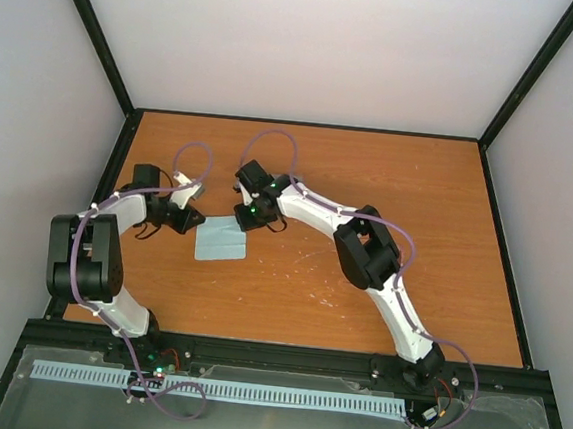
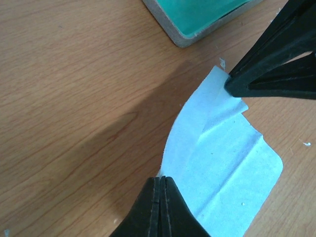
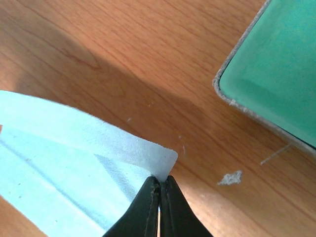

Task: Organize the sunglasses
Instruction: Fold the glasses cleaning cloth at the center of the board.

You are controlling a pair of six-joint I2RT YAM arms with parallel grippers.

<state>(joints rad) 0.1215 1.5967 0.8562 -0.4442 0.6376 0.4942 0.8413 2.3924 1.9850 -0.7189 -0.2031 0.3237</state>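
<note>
The left fingers [image 2: 160,200] are pressed shut on the far left corner of the pale blue cloth [image 1: 221,239]. The right fingers [image 3: 159,205] are likewise clenched, pinching one rounded corner of it. Between the two grips the cloth is lifted and creased, with a fold running up its middle in the left wrist view. The rest of it lies flat on the worktop [image 1: 390,183].

The sunglasses do not show in any of the three views. No pink-purple frame appears on the bare wood around the cloth. In the overhead view both wrists crowd the centre-left of the frame and cover whatever lies under them. The pair may lie under the arms or out of the wrist cameras' view, but that cannot be told from here.

What does show is the open case [image 2: 197,22], grey-rimmed with a green lining. It sits at the top of the left wrist view and in the upper right of the right wrist view, apart from the cloth, with bare worktop between.

The coming move seems to be to fold the cloth, bringing its far edge toward the near one. The case lies beyond the cloth, away from both pairs of fingers. The right fingers look nearer to it than the left (in the left wrist view they grip the corner that points toward it). The sunglasses' long axis cannot be judged. Until they are found, neither arm can be named the nearer to them.
</note>
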